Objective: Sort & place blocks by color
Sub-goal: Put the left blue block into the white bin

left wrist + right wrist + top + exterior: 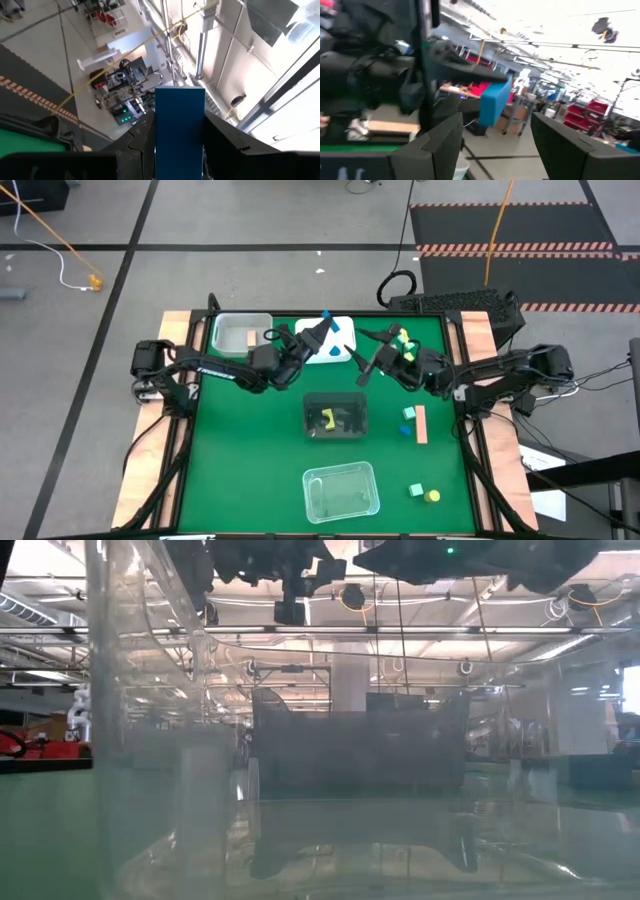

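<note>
A blue bar, judged light, stiff and smooth, is held clamped across its flat sides by the left gripper, raised above the white tray at twelve o'clock, where blue pieces are gathered. A tan block is seen in the clear tray at eleven, a yellow piece in the centre tray. The right gripper, fingers spread and empty, is held near one o'clock.

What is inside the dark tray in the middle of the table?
The dark tray holds a yellow block. Its dark interior may hide other pieces; I cannot tell.
</note>
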Tool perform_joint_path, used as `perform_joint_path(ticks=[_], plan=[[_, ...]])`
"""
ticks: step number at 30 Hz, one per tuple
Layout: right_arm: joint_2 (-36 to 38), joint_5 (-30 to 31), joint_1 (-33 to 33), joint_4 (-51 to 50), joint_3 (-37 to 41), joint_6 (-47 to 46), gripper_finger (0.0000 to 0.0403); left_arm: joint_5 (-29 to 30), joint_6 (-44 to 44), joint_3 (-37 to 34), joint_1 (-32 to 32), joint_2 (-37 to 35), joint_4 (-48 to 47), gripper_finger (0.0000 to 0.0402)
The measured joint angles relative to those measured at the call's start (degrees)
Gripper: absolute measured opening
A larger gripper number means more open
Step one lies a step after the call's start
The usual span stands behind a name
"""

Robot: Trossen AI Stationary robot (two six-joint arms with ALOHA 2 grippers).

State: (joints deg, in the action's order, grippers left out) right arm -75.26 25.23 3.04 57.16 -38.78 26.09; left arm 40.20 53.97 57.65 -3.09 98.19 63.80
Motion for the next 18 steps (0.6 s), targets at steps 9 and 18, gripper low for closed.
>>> perform_joint_path(ticks=[9,18], plan=[[-4.93,-4.57,3.02,-0.1,-4.96,-1.51,0.0226,-7.57,0.24,0.02,-2.58,-0.34,-0.17,0.0126],[-4.97,-7.26,3.33,-0.45,-4.96,-1.42,0.0221,-14.2,2.91,0.09,-3.12,-0.48,-0.48,0.0126]])
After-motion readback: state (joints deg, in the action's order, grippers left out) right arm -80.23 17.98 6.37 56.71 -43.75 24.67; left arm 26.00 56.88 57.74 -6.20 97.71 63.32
